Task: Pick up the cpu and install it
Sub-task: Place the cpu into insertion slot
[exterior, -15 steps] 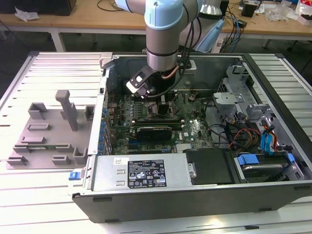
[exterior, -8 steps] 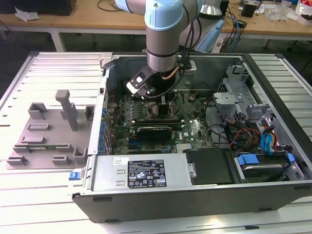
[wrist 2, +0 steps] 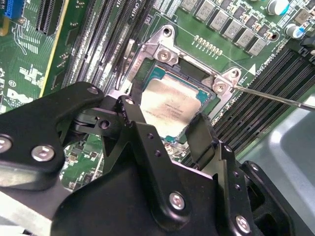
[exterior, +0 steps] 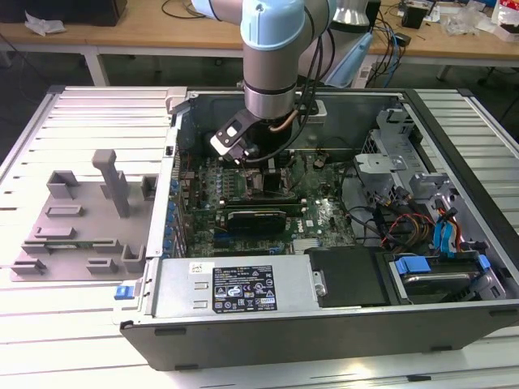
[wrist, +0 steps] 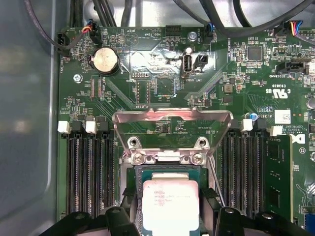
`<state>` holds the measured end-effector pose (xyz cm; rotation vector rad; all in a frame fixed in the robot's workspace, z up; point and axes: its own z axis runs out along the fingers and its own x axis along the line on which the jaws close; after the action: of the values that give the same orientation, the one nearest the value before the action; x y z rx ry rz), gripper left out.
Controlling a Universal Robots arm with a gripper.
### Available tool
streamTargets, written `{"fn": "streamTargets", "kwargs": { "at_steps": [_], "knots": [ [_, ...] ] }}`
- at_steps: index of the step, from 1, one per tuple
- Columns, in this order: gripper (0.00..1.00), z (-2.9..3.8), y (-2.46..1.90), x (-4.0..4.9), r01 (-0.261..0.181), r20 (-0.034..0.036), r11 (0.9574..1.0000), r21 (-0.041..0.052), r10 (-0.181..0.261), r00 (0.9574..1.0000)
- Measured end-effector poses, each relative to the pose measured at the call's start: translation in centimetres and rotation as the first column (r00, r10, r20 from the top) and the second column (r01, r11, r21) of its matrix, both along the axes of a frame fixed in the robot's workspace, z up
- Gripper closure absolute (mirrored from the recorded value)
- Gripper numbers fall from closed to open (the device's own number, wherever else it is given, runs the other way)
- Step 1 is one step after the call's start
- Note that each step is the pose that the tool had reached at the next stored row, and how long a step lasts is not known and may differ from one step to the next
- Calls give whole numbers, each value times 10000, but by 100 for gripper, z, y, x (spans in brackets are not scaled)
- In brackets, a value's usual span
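While at socket [wrist 2: 194,70], cpu [wrist 2: 170,105] between jaws.

Wooden bench [exterior: 146,36] behind slatted table [exterior: 73,324]

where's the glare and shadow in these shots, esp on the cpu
First wrist view: pinkish glare on the cpu top and the raised metal bracket. Second wrist view: cpu sheen is paler. Exterior view: even room light, circuit board dim under the arm.
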<state>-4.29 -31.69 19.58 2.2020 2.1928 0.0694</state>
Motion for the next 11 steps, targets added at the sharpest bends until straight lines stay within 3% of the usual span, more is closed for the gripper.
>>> {"fn": "streamTargets", "kwargs": {
  "at_steps": [6, 8, 11],
  "knots": [
    [39, 0, 1, 0, 1, -1, 10000, 47, -1, 10000],
    [39, 1, 1, 0, 0, -1, 9999, 132, 0, 10000],
    [39, 0, 1, 0, 1, 0, 9999, 152, -1, 10000]
  ]
}}
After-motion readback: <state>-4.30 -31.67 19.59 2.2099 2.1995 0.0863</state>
